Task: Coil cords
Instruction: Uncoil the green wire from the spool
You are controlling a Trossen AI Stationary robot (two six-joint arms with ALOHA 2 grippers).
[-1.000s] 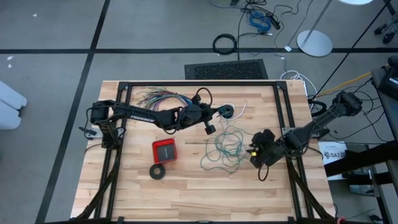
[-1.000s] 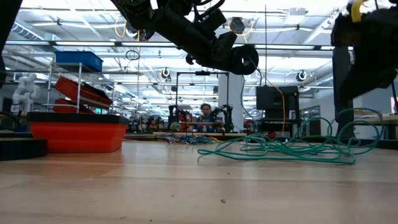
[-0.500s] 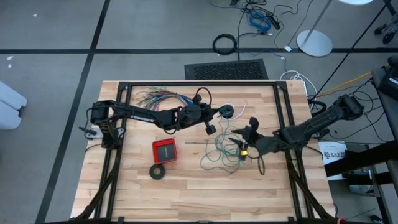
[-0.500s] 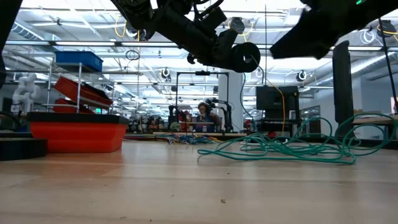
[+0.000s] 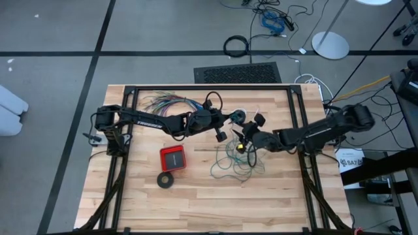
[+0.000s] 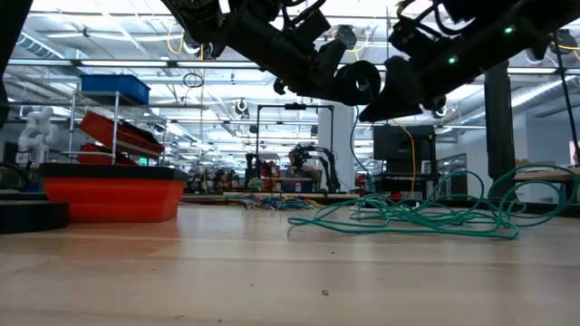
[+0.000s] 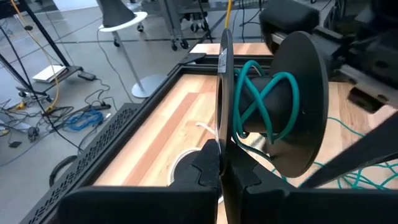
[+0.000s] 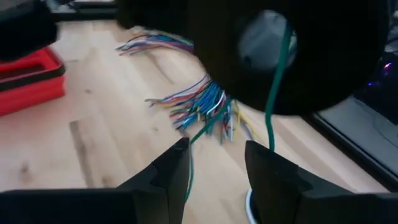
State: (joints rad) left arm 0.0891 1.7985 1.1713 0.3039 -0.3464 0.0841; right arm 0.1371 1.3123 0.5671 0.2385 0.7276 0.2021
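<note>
My left gripper (image 5: 228, 121) is shut on a black spool (image 7: 273, 106) and keeps it above the table's middle. Teal wire is wound crosswise on the spool's hub (image 7: 261, 99). From there the wire drops to a loose teal tangle (image 5: 235, 156) lying on the table. My right gripper (image 5: 251, 130) stands open just right of the spool (image 6: 362, 81), and a teal strand (image 8: 272, 93) runs down past its fingers. The thin white cord (image 7: 186, 155) lies on the wood below the spool. My left gripper pinches the rim of the spool's thin flange (image 7: 224, 134) between its two fingers, edge-on. The fingers come nearly level from the table's left. The spool is lifted clear of the table, with the wire trailing down from its hub. Whether my right gripper touches the teal strand I cannot tell.
A fanned bundle of many-coloured wires (image 5: 166, 102) lies at the far left. A red box (image 5: 173, 158) and a black ring (image 5: 166, 179) sit left of the tangle. A black frame (image 5: 209, 87) runs around the table's edges.
My right gripper has swung from just right of the teal tangle leftward and toward the far side, up to the spool, turning at the wrist as it went. My left gripper and the spool have kept still.
</note>
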